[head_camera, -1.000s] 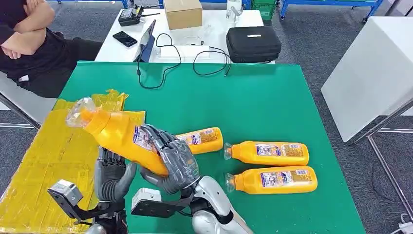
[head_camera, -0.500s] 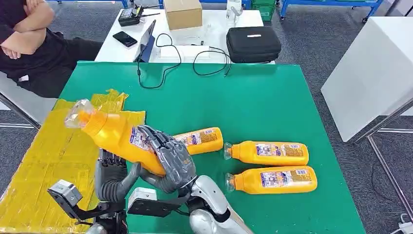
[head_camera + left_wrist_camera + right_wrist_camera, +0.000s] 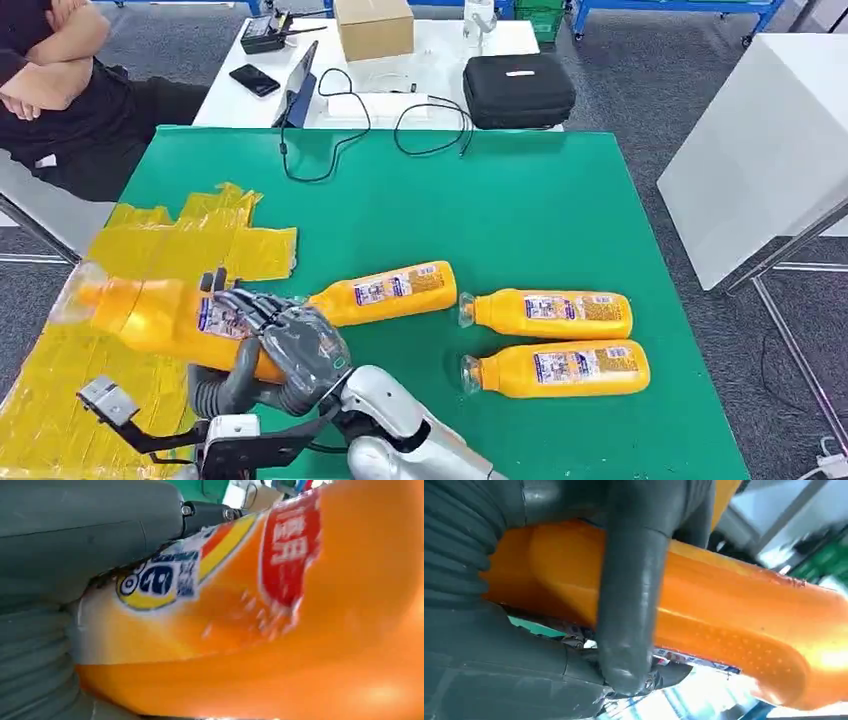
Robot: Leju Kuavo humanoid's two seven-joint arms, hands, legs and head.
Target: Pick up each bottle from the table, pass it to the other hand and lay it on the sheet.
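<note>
An orange bottle with a clear cap lies almost level above the yellow sheet, cap end toward the table's left edge. My right hand wraps over its base end, with the thumb across the orange body. My left hand cups it from below, dark fingers showing behind the label. In the left wrist view the bottle presses against the grey hand. Three more orange bottles lie on the green table: one near centre, two to its right.
A person sits with arms folded at the back left. Behind the green table stands a white table with a black case, a cardboard box and cables. Another white table stands at the right.
My right hand has carried the bottle to the left and lower. It has tipped from a slant to nearly level, over the sheet.
</note>
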